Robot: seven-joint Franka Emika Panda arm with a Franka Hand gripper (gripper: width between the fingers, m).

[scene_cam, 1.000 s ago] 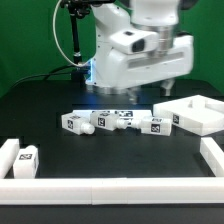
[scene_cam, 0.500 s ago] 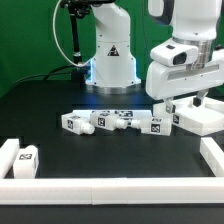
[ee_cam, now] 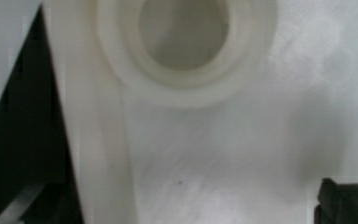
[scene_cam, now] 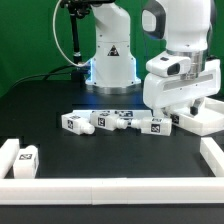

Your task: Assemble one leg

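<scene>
Several small white legs with tag stickers lie in a row mid-table: one (scene_cam: pixel 74 122) at the exterior view's left, one (scene_cam: pixel 112 120) in the middle, one (scene_cam: pixel 154 125) by the panel. Another leg (scene_cam: pixel 27 161) stands at the front left. My gripper (scene_cam: pixel 184 108) hangs low over the white square panel (scene_cam: pixel 205 121), well to the right of the row. The wrist view shows the panel (ee_cam: pixel 211 130) very close, with a round hole (ee_cam: pixel 181 30). The dark fingertips (ee_cam: pixel 350 200) stand wide apart on either side of it, so the gripper (ee_cam: pixel 179 205) is open and holds nothing.
A long white U-shaped border rail (scene_cam: pixel 110 190) runs along the front edge and up both sides. The robot base (scene_cam: pixel 110 60) stands behind the row of legs. A white block (scene_cam: pixel 8 156) stands at the front left corner.
The arm has swung from above the row of legs to the exterior view's right, and its hand now sits lower over the square panel. The legs have not moved.
</scene>
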